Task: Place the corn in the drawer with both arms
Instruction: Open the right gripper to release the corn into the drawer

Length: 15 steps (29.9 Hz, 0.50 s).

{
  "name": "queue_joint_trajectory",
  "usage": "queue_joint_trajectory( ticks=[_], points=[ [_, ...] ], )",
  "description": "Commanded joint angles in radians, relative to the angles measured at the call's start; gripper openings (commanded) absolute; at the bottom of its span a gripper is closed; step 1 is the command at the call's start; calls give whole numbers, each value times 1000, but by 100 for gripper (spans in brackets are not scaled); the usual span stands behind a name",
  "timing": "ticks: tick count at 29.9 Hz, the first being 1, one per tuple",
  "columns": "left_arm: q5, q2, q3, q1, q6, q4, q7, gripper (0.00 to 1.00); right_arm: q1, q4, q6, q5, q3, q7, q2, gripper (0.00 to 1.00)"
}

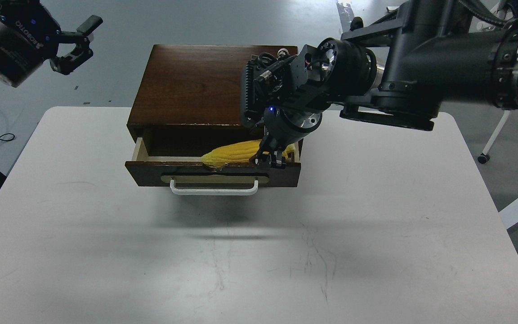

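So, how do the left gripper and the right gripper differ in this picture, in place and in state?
The left gripper hangs high at the upper left, away from the wooden box, while the right gripper reaches down into the open drawer. The left gripper is open and holds nothing; the right gripper's fingers are at the corn, which lies in the drawer. Whether they clamp it is unclear. Both are black.

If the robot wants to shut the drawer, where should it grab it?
Probably the white bar handle on the drawer front. It sticks out with a gap behind, so fingers could close over its middle from the front. The right gripper is at the corn.
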Motion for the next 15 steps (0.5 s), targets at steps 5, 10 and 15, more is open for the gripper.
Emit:
queue_joint_trajectory(
  ticks=[5, 10, 15],
  points=[
    [0, 0, -8, 0, 0, 0, 0, 99, 3, 2, 0, 1, 0, 0, -1, 64],
    [0, 0, -12, 0, 0, 0, 0, 99, 32, 3, -1, 11, 12, 0, -21, 65],
    [0, 0, -12, 0, 0, 0, 0, 99, 61, 2, -3, 66, 63, 0, -87, 74]
  ],
)
